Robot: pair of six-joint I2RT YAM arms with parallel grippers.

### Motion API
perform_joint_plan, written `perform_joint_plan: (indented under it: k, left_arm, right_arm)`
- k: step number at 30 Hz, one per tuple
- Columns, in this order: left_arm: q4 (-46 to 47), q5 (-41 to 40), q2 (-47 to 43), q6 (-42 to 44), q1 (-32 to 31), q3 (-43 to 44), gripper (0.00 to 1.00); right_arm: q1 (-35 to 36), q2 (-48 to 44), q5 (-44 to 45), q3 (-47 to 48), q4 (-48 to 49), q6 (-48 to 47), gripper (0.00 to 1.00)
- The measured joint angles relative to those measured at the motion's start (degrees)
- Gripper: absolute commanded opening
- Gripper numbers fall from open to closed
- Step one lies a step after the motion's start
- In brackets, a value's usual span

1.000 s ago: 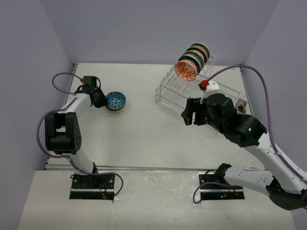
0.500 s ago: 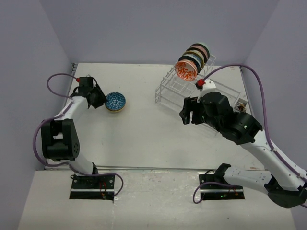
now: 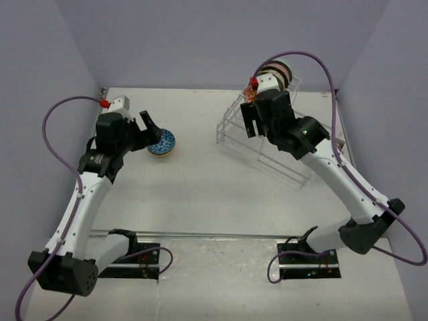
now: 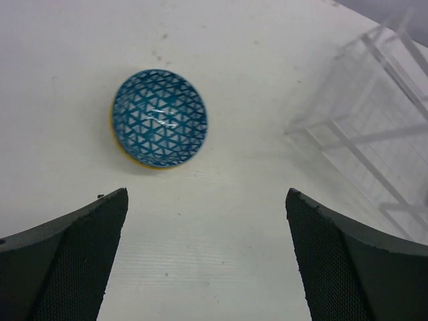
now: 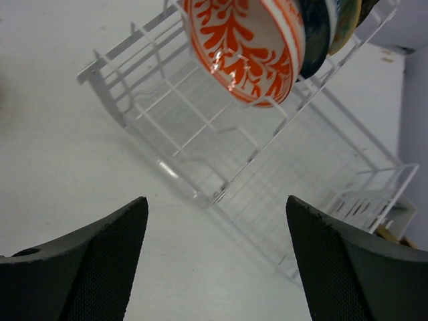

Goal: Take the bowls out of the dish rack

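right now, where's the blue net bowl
Top view: the bowl sits left on the table, just beyond the open left gripper, left of the dish rack.

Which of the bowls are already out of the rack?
The blue net-patterned bowl and the yellow-rimmed one under it, on the table. The others, with the orange-leaf bowl foremost, stand on edge in the dish rack.

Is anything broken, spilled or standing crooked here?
Nothing stands out. The blue bowl sits flat on the yellow-rimmed one on the table, apart from the dish rack; the red-orange bowl and those behind it stand on edge in its slots. No cracks or spills show.
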Motion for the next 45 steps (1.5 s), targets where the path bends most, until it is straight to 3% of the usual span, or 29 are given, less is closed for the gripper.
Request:
perform_joint_plan:
  k: [3, 10, 15, 22, 34, 45]
  left_arm:
    - [-1.97, -1.01, -7.28, 2.47, -6.05, 1.27, 1.0]
    - [-2.82, -1.29, -17.9, 7.69, -6.47, -6.29, 1.0]
    - [-3.76, 0.83, -16.33, 8.2, -6.75, -14.51, 1.0]
    - [-2.6, 1.99, -18.21, 9.01, -6.8, -15.26, 1.0]
    - [-2.01, 4.02, -17.81, 9.09, -7.52, -15.54, 1.0]
    - [-1.62, 5.05, -17.86, 9.44, -7.87, -15.63, 1.0]
  right_arm:
    - [-1.77, 5.86, 6.14, 4.17, 1.18, -6.45, 0.88]
    - [-5.03, 15.5, 12.28, 11.5, 4.72, -19.34, 0.79]
    - [-5.07, 19.23, 14.56, 16.87, 7.63, -25.33, 0.68]
    - [-5.07, 22.86, 16.65, 18.34, 10.73, -30.29, 0.48]
    - [-5.11, 26.69, 17.88, 18.88, 12.39, -32.85, 0.38]
    - [-5.14, 27.02, 21.88, 15.08, 20.26, -37.2, 0.25]
